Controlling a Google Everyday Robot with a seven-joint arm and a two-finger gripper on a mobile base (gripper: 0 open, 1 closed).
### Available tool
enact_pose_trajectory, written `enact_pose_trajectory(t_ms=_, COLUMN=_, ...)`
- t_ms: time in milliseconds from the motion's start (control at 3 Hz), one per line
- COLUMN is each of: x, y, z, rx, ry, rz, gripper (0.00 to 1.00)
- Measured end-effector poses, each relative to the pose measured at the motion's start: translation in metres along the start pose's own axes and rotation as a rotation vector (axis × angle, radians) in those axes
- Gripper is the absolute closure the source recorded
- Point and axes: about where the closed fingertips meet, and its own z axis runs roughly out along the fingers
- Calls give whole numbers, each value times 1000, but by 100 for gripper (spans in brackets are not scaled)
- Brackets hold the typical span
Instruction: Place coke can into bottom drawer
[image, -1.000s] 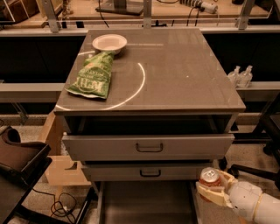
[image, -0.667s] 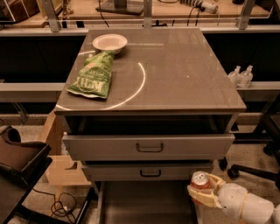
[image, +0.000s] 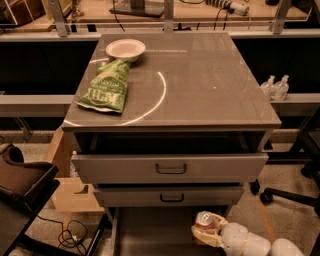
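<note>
The coke can (image: 204, 221) is a small red can with a silver top, upright, low in the camera view. My gripper (image: 207, 231) is shut on it, the pale fingers (image: 211, 237) wrapped round its sides, the white arm reaching in from the lower right. The can hangs over the right part of the bottom drawer (image: 150, 232), which is pulled out below the two upper drawers, showing a dark floor. I cannot tell if the can touches the floor.
On the grey cabinet top (image: 210, 75) lie a green chip bag (image: 105, 87) and a white bowl (image: 125, 49). The top drawer (image: 170, 167) stands slightly out. Two bottles (image: 276, 87) stand right; a dark chair (image: 22, 185) and cardboard box (image: 75, 197) sit left.
My gripper with the coke can has moved left and down, from beside the drawer's right edge to over the inside of the bottom drawer.
</note>
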Motion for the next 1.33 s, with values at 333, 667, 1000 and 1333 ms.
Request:
enact_pose_trajectory(t_ms=333, x=41, y=3, z=32, rx=-52, ry=-44, rz=20, gripper=100)
enact_pose_trajectory(t_ms=667, x=82, y=12, z=90, rx=-99, ry=-34, rz=-19, gripper=100)
enact_pose_trajectory(t_ms=1000, x=85, y=12, z=95, rx=-110, ry=-38, rz=-12, gripper=100)
enact_pose_trajectory(t_ms=1333, x=119, y=16, z=135, rx=-180, ry=-45, rz=14, gripper=100)
